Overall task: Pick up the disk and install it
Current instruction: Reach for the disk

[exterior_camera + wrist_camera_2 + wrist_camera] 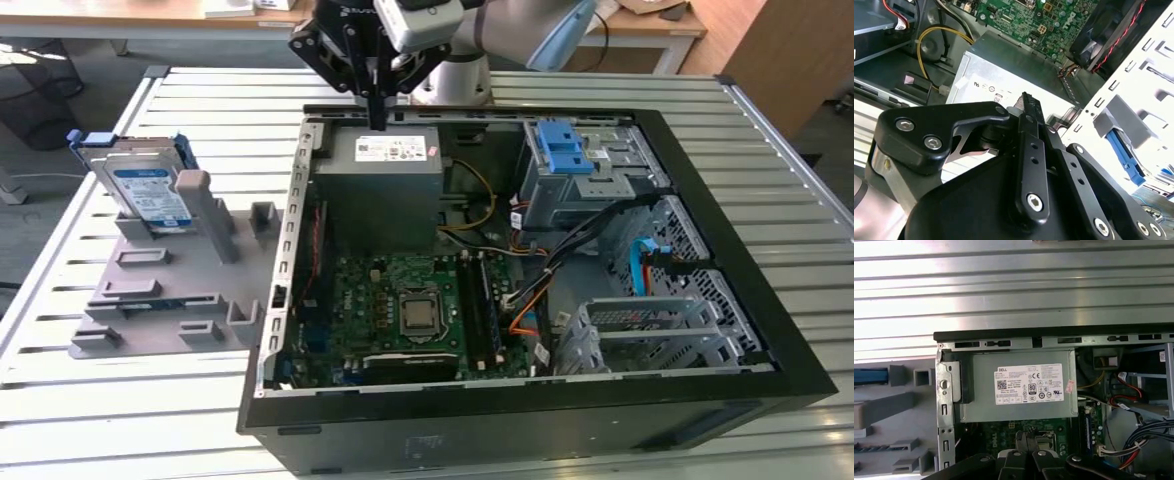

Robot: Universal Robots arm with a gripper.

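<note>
A slatted table (754,130) bears the open computer case (534,440). Above its grey power-supply box (380,190) hangs the gripper (378,122), pinched together and empty. At the exterior view's left, outside the case, a grey holder (160,300) props the disk (144,195) upright.

One disk (147,195), one open case (467,430) — one power-supply box (378,185).

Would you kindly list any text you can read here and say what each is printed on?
White sticker on the power supply: fine print and certification marks, too small to quote reliably.
Blue-and-white label on the disk: too small to read.
Pink tag beside the sticker: illegible.
"DELL" is readable at the top of the white sticker and on the green motherboard; no other text is readable.
</note>
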